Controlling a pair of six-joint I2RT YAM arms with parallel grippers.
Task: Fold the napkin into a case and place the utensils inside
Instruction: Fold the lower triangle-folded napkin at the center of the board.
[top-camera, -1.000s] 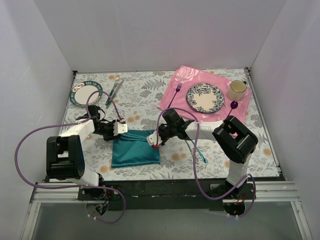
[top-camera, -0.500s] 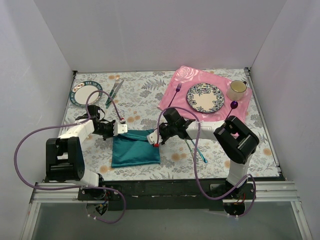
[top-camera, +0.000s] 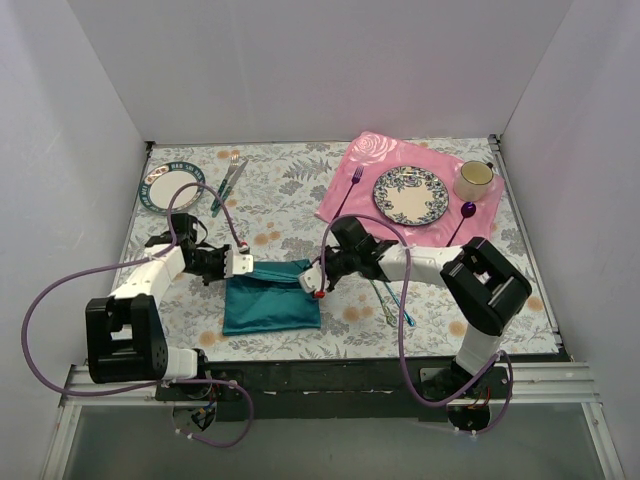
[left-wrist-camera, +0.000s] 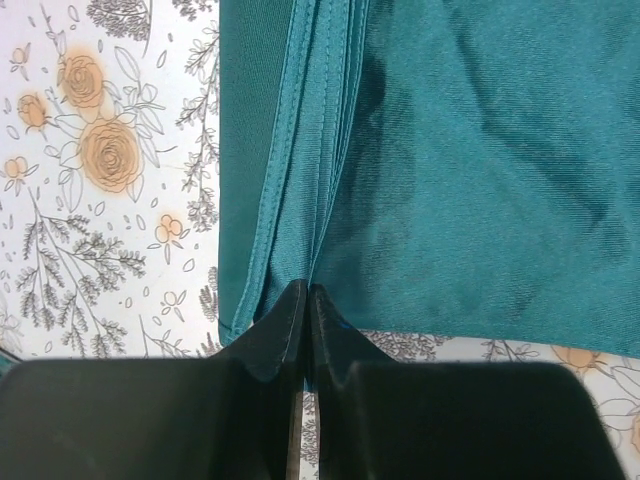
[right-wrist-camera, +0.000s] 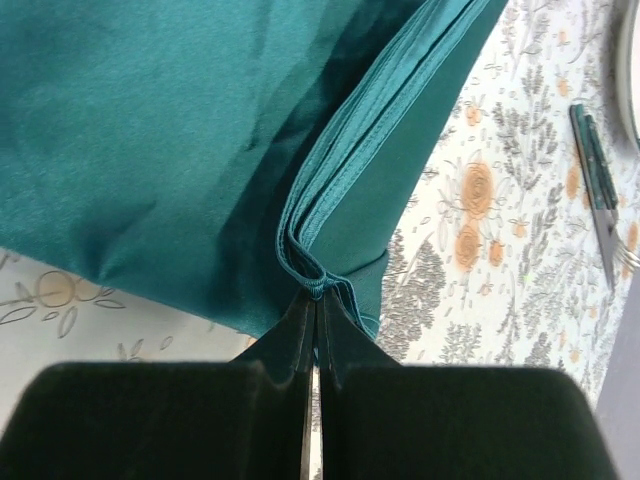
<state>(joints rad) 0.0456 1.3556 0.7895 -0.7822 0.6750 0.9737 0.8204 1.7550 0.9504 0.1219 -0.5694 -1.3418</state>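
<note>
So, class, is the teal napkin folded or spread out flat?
Folded: the napkin shows several stacked hemmed layers where the left gripper and right gripper pinch it.

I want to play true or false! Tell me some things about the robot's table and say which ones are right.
1. The left fingers and the right fingers are both pinched shut on the teal napkin. True.
2. The rainbow utensils are tucked inside the napkin. False: they lie on the table, to the right of it.
3. The mug stands on the pink placemat. True.
4. The purple fork lies on the blue-patterned plate. False: it lies on the placemat, beside that plate.
</note>
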